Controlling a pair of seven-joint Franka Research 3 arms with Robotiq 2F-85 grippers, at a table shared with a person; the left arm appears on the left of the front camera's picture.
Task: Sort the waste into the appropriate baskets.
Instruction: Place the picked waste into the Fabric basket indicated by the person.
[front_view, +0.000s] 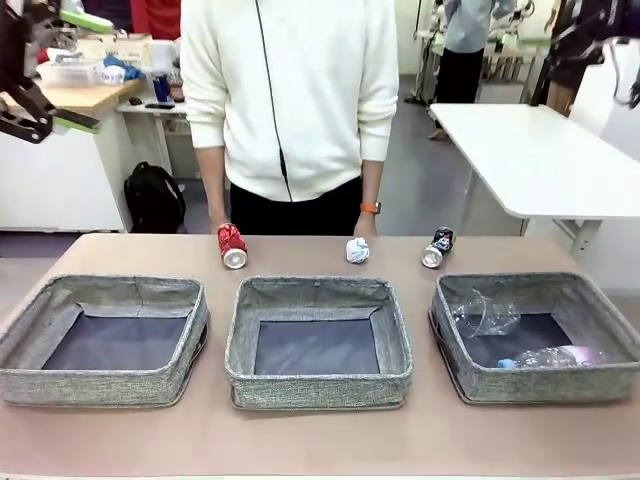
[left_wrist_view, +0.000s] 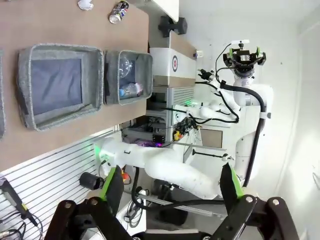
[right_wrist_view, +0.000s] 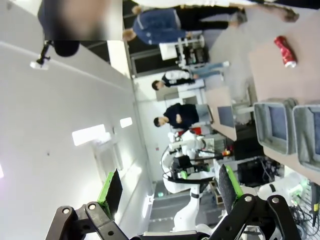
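The left gripper (left_wrist_view: 170, 172) stood with its green-padded fingers wide apart along the bottom edge, nothing between them. In the upper left lay the brown table (left_wrist_view: 50, 25) with a grey basket (left_wrist_view: 98, 80) showing a bare dark bottom; just beside it, a second basket (left_wrist_view: 148, 70) held a clear cup (left_wrist_view: 125, 65) and a bottle with a blue cap (left_wrist_view: 131, 90). A paper ball (left_wrist_view: 85, 4) and a dark can (left_wrist_view: 119, 11) lay at the top edge

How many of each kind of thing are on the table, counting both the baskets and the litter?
Baskets: 3
Cans: 2
Paper balls: 1
Plastic cups: 1
Bottles: 1
Total: 8
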